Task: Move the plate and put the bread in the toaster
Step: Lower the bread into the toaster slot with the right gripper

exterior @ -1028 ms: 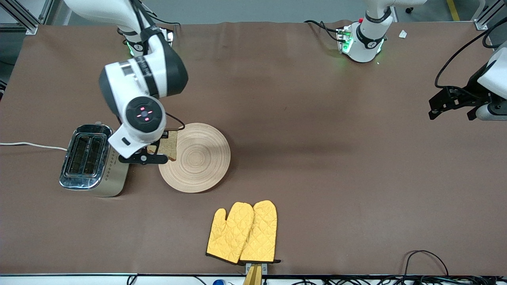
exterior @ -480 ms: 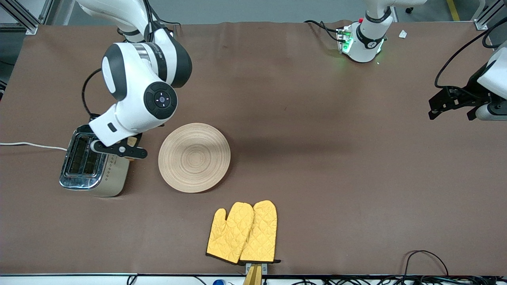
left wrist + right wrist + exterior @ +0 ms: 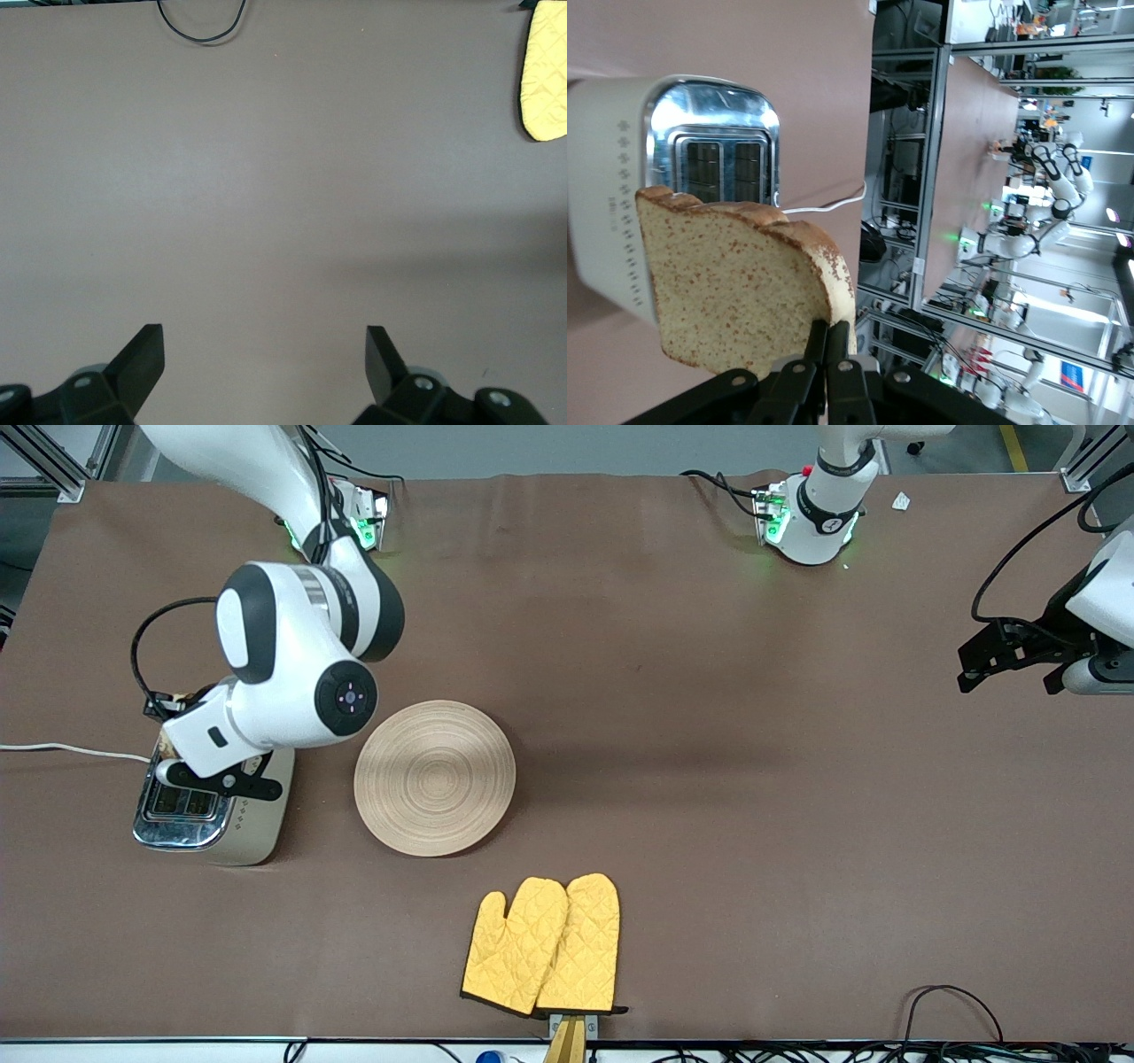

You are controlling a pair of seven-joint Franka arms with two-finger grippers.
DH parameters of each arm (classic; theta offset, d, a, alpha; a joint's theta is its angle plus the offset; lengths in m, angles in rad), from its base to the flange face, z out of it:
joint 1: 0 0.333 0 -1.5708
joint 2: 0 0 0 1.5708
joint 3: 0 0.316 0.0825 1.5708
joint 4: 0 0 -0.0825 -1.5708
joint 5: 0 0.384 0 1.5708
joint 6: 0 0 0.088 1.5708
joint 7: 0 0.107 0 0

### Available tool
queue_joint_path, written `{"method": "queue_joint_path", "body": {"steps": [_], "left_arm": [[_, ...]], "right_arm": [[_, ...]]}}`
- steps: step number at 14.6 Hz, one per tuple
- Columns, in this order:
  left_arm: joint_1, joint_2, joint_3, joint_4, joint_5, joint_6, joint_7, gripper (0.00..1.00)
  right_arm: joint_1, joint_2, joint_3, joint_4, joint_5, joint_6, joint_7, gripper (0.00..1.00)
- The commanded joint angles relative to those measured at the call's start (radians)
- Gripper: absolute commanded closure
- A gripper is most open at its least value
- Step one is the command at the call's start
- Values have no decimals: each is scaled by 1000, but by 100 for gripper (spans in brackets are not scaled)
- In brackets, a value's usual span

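- Desk (image 3: 709,779) — brown cover, both arm bases along its upper edge in the front view.
- Plate (image 3: 434,778) — round, ringed wood, lying flat and bare on the desk, beside the toaster toward the left arm's end.
- Oven mitts (image 3: 542,946) — yellow pair, flat, nearer the front camera than the plate, well apart from it.
- Toaster (image 3: 217,824) — chrome top, cream sides, at the right arm's end of the desk; white cord (image 3: 71,751) trails off the desk edge. Both slots show in the right wrist view (image 3: 722,168).
- Right hand (image 3: 827,354) — over the toaster, fingers pressed together on the crust edge of the bread (image 3: 735,283); slice held in the air above the slots.
- Left hand (image 3: 264,350) — waiting over bare desk at the left arm's end, fingers spread wide, holding nothing.
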Motion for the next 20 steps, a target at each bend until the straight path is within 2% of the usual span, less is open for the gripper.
{"method": "queue_joint_path", "body": {"steps": [1,20], "left_arm": [[-4,1,3,12,7,-16,13,0],[-13,1,2,14,10,-16,1,0]], "right_arm": [[-51,5,9,-20,-49,11,0,100],[-142,82,12,-34,-23,81,22,98]]}}
